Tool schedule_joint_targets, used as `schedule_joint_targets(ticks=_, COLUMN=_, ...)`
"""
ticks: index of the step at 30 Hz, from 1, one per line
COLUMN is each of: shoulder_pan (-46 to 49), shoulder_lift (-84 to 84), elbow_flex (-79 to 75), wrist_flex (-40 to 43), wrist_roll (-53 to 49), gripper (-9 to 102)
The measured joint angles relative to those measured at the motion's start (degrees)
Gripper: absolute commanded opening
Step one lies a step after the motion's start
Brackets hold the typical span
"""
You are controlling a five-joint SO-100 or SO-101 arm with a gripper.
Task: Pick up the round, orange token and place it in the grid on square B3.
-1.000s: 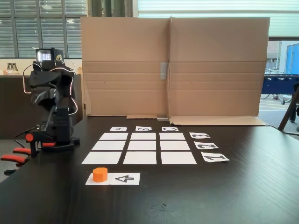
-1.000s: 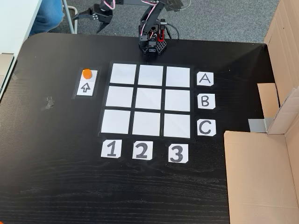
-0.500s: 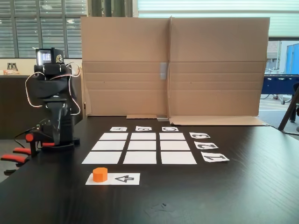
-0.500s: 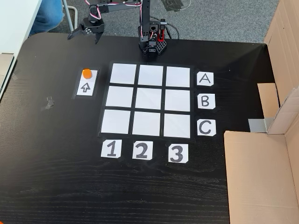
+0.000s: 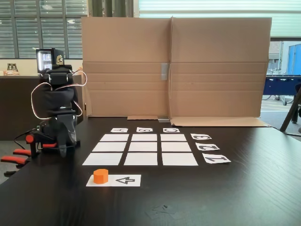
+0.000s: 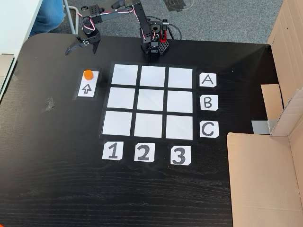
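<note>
Orange token (image 6: 88,74) rests on its card — tool (image 6: 81,47) spread, near, apart.

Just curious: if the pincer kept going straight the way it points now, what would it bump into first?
Probably the bare black table just short of the orange token; the open pincer points down, though depth is unclear.

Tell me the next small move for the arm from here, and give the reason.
Probably lower the gripper toward the token and centre it between the open fingers. In a fixed view the token sits untouched on the arrow card, left of the grid, and the gripper hangs just beyond it, holding nothing. Square B3 is bare, so grasping comes first.
</note>
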Motion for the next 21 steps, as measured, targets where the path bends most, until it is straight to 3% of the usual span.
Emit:
schedule_joint_targets(ticks=13, shoulder_pan=-4.31, shoulder_lift=-9.23, elbow_flex=-8.96, wrist_flex=2.02, wrist_roll=-11.87, gripper=68)
schedule_joint_targets(ticks=21, shoulder_pan=-7.12, shoulder_lift=-15.56, elbow_flex=-13.71, wrist_flex=2.55, wrist_roll=-12.74, gripper=68)
